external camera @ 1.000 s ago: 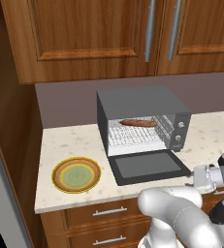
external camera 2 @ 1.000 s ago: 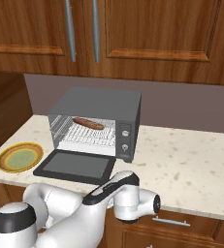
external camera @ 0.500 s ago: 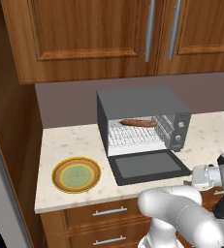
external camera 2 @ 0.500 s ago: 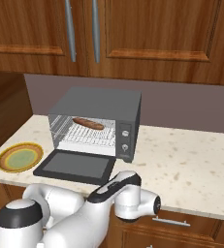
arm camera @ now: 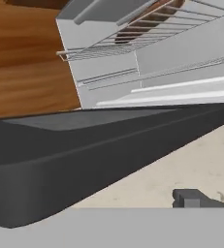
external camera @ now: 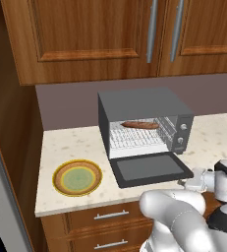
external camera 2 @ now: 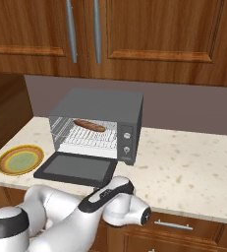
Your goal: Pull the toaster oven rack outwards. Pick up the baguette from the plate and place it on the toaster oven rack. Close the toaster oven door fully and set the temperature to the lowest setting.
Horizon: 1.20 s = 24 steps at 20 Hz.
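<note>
The baguette (external camera: 140, 125) already lies on the toaster oven rack (external camera: 136, 139) inside the toaster oven (external camera: 144, 122), the plate (external camera: 77, 177) sits bare on the counter (external camera 2: 184, 162) well to the left, and the toaster oven door (external camera: 150, 169) hangs fully dropped, flat over the counter edge. I judge the step in hand to be closing that door. My gripper (external camera: 189, 182) is low at the counter's front edge, just beside the door's front right corner and a little below its level, with its jaws spread wide and nothing between them; in the hand view one finger tip (arm camera: 193, 197) shows at the bottom, with the door's dark edge (arm camera: 84, 169) looming close above and the rack with the baguette beyond it. The main risk I see is a lift that catches only the corner: the tip could slip off the rounded lip and let the door fall back, or shove the whole oven rearward across the counter. The rack appears to reach forward to the mouth of the cavity, so a door swung up against it may stop short of fully shut. The knobs (external camera 2: 127, 142) on the right panel lie near the door's path and could be knocked.
</note>
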Motion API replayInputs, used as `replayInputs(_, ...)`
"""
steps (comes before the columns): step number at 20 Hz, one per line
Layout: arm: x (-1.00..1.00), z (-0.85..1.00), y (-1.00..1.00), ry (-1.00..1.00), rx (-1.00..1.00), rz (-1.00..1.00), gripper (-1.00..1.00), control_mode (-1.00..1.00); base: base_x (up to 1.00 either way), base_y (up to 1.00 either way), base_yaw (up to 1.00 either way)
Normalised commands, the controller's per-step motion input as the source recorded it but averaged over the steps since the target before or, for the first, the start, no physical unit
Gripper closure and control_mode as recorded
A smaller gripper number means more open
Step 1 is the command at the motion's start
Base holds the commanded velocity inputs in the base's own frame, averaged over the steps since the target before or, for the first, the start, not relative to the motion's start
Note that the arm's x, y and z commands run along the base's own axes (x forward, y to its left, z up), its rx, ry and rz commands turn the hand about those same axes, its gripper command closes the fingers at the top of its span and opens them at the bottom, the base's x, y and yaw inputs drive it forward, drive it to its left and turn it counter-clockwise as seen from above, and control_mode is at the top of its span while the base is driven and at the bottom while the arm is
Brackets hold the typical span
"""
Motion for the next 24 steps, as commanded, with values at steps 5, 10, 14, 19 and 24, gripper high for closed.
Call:
replayInputs(5, 0.21, 0.2, 0.75, -0.08, 0.0, -0.27, -1.0, -1.0, 0.0, 0.0, 0.0)
replayInputs(10, 0.22, 0.34, 0.78, -0.1, 0.0, -0.3, -1.0, -1.0, 0.0, 0.0, 0.0)
replayInputs(14, 0.34, 0.41, 0.79, -0.08, 0.0, -0.34, -1.0, -1.0, 0.0, 0.0, 0.0)
replayInputs(19, 0.47, 0.3, 0.93, -0.02, -0.04, -0.37, -1.0, -1.0, 0.0, 0.0, 0.0)
replayInputs(24, 0.51, 0.32, 1.0, 0.0, -0.14, -0.38, -1.0, -1.0, 0.0, 0.0, 0.0)
